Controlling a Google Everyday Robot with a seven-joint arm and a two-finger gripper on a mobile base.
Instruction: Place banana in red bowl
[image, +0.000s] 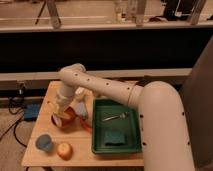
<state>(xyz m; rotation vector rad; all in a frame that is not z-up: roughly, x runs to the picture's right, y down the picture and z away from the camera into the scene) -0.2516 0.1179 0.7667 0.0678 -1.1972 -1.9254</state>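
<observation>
The red bowl (66, 120) sits on the left part of the wooden table (40, 107). My gripper (61, 111) hangs right over the bowl, at the end of the white arm reaching in from the right. A pale-yellow banana (55, 108) shows at the gripper, just above the bowl's left rim. Part of the bowl is hidden by the gripper.
A blue cup (44, 142) and a round yellow-orange fruit (64, 150) stand near the table's front left. A green tray (117, 127) with a fork (116, 118) and a blue sponge (115, 138) lies to the right. A white cup (80, 93) stands behind the bowl.
</observation>
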